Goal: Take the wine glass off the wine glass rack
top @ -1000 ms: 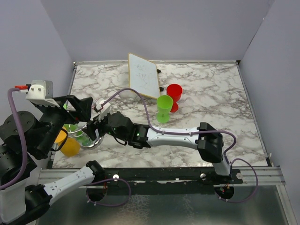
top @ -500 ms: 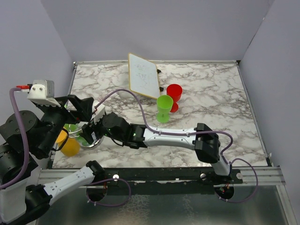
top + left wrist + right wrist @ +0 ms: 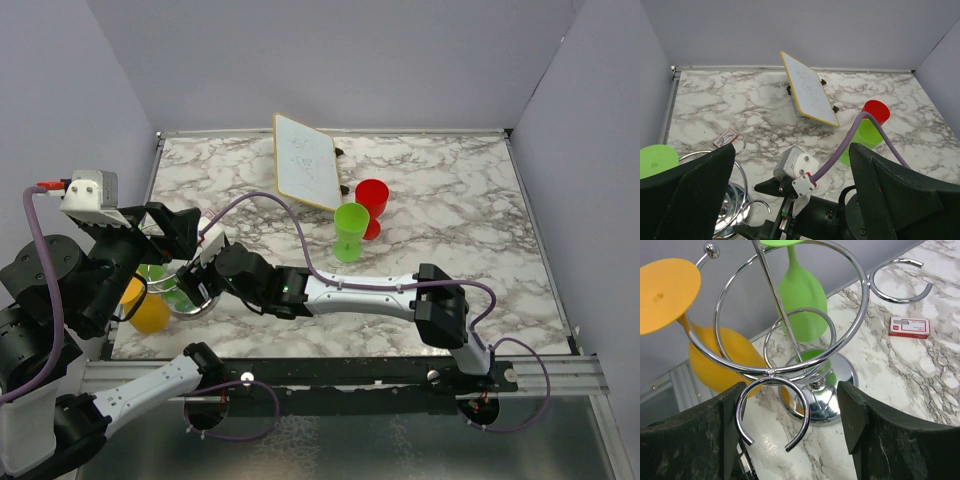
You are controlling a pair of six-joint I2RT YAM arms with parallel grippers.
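Rack: the wine glass rack [image 3: 817,395] stands upright at the near left corner of the marble table [image 3: 450,200]; its domed chrome base rests flat on the table and its wire rings and hooks spread around the stem

Glasses on the rack: the green wine glass [image 3: 800,290] hangs bowl down just beside the stem; the orange wine glass [image 3: 720,360] hangs bowl down on the wall side, its round foot uppermost

Right gripper [image 3: 790,390]: released, fingers spread wide; it sits low and close to the rack with an empty wire hook between the fingers, grasping nothing

Left gripper [image 3: 792,155]: released, fingers far apart; it is held high over the rack and over the right wrist

Elsewhere: a small red-and-white box [image 3: 909,326] lies flat near the rack; a tilted white board [image 3: 305,160] stands toward the back; a loose green glass [image 3: 350,232] and a red glass [image 3: 372,200] stand close together mid-table, well apart from the rack
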